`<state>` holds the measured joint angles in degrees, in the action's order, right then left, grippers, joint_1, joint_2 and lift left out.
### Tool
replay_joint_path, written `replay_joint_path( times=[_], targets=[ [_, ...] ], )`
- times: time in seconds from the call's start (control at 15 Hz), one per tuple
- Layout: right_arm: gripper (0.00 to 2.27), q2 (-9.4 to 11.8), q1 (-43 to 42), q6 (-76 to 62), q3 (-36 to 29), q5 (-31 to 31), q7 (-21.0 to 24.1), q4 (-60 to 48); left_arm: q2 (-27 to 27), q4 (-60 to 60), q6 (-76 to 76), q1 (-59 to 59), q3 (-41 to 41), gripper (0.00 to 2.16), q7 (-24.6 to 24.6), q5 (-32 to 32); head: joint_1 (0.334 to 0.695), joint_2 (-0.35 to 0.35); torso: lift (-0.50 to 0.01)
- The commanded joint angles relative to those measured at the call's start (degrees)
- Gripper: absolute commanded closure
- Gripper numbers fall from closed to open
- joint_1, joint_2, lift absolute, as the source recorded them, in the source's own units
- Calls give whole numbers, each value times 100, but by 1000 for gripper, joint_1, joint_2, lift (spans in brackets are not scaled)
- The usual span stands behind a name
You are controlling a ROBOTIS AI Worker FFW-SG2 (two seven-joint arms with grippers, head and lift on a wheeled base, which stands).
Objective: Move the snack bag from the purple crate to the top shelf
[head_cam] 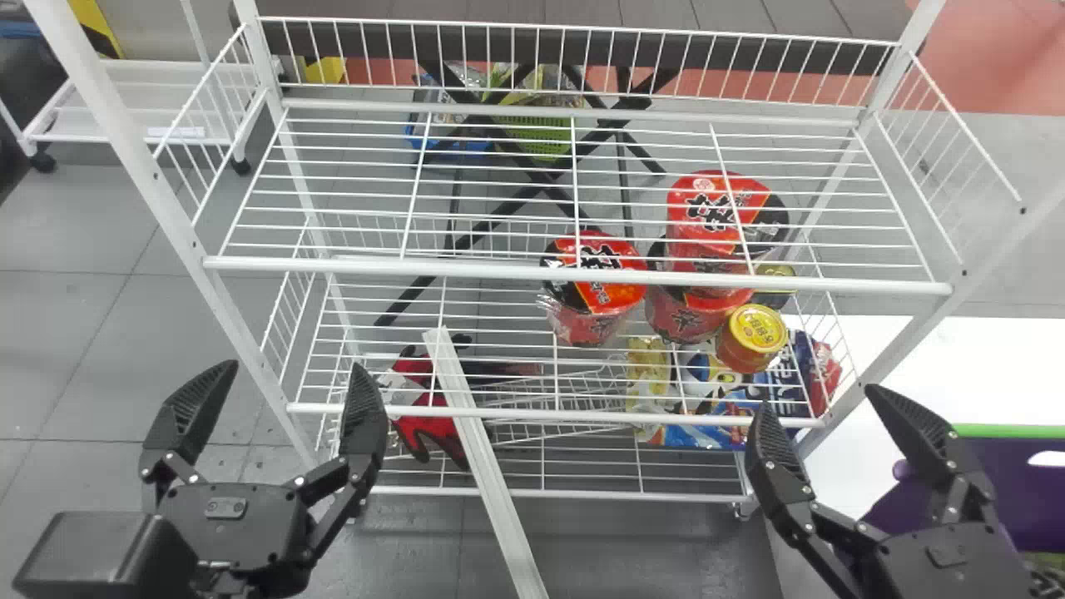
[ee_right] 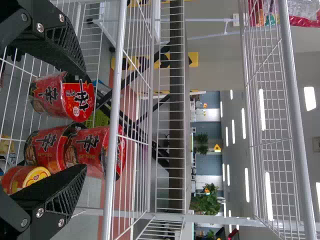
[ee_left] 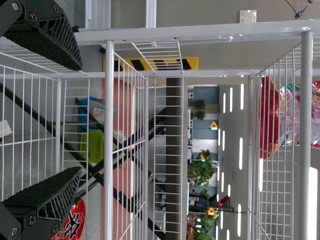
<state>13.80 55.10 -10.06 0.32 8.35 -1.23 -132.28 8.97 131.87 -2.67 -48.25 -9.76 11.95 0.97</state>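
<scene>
The left pincer (head_cam: 287,370) stands at the rack's front left corner, its two tips spread well apart with nothing between them. The right pincer (head_cam: 817,399) hangs by the front right corner, just as wide and just as empty-handed.

Right behind that right pincer, partly hidden by its outer finger and arm, is the purple crate (head_cam: 1011,474) on the white bench (head_cam: 982,358). Something green and patterned peeks out of it at the very corner, but too little shows for me to tell whether that's the snack bag. So I can't be sure where the snack bag is. High up, above and beyond the left pincer, a red bag (ee_left: 269,120) and a pink-and-silver one beside it sit on the top shelf (ee_left: 304,175); either might be it.

What you'd bump into first is the right post (head_cam: 907,345), slanting past the right pincer, then the front rail (head_cam: 582,274). Between the pincers a long white bar (head_cam: 491,466) runs up across the lower rail (head_cam: 574,414).

Farther in, beneath the upper wire shelf the head view looks down on, there's a single red noodle cup (head_cam: 595,287), with two more stacked (head_cam: 720,212) to its right and a yellow-lidded can (head_cam: 755,329) close by. Lower still lie colourful packets (head_cam: 707,378) and, to the left, red-and-black things (head_cam: 437,428). Beyond the rack, black crossed legs (head_cam: 532,179) stand before a green basket (head_cam: 541,137).
</scene>
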Motion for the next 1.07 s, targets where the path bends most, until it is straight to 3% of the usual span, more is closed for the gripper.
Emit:
replay_joint_path(
  times=[0.0, 0.33, 0.8, 1.0],
  targets=[
    [181, 0, -8, 0, 3, 0, 0, 0, 0, -4, 0, 0, 0, 103, 0, 0, 695, -44, -440],
    [181, 0, 0, -598, 3, 97, -18, 123, 0, -4, 0, 0, 0, 103, 9, 0, 695, -44, -450],
    [181, 0, 0, -369, 3, 79, -53, 79, 0, -30, 0, 0, 0, 103, 9, 0, 695, -45, -450],
    [178, 0, 106, 352, -155, 97, -53, -228, 0, -39, 0, 0, 0, 103, 9, 0, 695, -43, -450]
  ],
)
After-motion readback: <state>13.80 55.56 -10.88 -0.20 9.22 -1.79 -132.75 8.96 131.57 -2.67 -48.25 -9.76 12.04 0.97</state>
